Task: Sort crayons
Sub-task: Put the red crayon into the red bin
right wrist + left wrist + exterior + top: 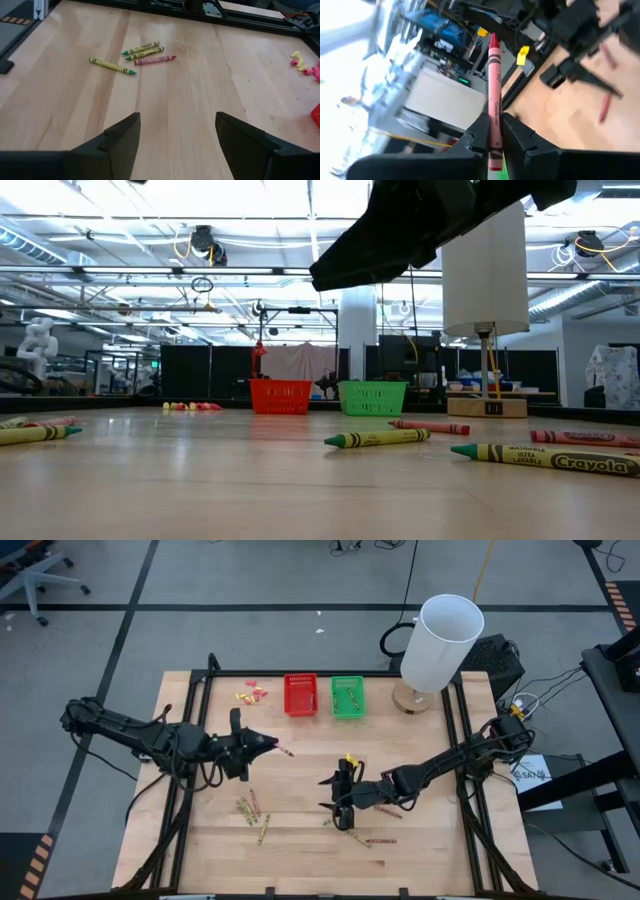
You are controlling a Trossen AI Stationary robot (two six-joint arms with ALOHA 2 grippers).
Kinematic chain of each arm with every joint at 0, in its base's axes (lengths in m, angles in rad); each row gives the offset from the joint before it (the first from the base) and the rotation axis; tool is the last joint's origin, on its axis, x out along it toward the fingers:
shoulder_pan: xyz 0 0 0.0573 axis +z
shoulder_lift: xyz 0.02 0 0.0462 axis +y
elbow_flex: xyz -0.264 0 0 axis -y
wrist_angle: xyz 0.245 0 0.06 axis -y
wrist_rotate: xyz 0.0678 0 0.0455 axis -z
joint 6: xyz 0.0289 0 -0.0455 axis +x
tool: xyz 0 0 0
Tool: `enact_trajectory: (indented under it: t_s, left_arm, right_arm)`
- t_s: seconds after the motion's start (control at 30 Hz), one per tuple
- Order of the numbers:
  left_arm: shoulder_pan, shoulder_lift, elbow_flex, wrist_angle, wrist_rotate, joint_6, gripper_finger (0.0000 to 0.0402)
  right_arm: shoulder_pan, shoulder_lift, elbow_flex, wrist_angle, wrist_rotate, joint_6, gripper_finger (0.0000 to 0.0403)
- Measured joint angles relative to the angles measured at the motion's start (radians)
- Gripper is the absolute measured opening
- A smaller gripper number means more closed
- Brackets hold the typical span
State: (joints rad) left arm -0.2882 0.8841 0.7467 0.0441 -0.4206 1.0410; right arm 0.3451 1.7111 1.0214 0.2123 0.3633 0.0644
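Note:
My left gripper [270, 745] hovers above the table's left half, shut on a red crayon [494, 85]. The crayon's tip [288, 752] sticks out toward the table's right. My right gripper [338, 805] stands open over the table's middle, with nothing between its fingers [125, 137]. Loose crayons lie flat on the wood. Green ones [142, 49] and a red one [155, 60] lie in a cluster nearer the table's front than my left gripper. Others [380, 840] lie near the front. A red basket [300, 695] and a green basket [347, 697] stand at the far edge. My left gripper pinches the red crayon between its two fingers, on the wrapper near the blunt end [495, 142]. The fingers come level from the table's left and lie along the crayon. It points forward past the fingertips, its pointed end [493, 39] free, lifted clear of the table.
Small yellow and pink scraps [252, 693] lie left of the red basket. A tall white cylinder on a wooden base [438, 645] stands at the far right corner. Black frame rails [200, 720] run along the table's sides. Bare wood shows between the baskets and the grippers.

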Motion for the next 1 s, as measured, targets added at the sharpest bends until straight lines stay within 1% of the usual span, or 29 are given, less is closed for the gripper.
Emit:
enact_trajectory:
  t_s: [0.1,0.2,0.67,0.73,0.83,1.0]
  left_arm:
    - [0.000,0.000,0.000,0.000,0.000,0.132,0.0031]
    - [0.000,0.000,0.000,0.000,0.000,0.200,0.0031]
    - [0.000,0.000,0.000,-0.008,-0.003,0.187,0.0031]
    - [0.000,0.000,0.000,-0.008,-0.004,0.141,0.0031]
    - [0.000,0.000,0.000,-0.008,-0.005,0.030,0.0031]
    - [0.000,0.000,0.000,-0.009,-0.006,-0.267,0.0031]
  right_arm:
    - [-0.005,0.000,0.000,-0.006,0.000,-0.024,0.0242]
    - [-0.012,0.000,0.000,-0.009,0.000,-0.049,0.0242]
    - [-0.051,0.000,0.000,-0.021,0.001,-0.131,0.0242]
    - [-0.057,0.000,0.000,-0.025,0.001,-0.137,0.0242]
    - [-0.064,0.000,0.000,-0.031,0.001,-0.153,0.0242]
    - [-0.076,0.000,0.000,-0.045,0.002,-0.173,0.0242]
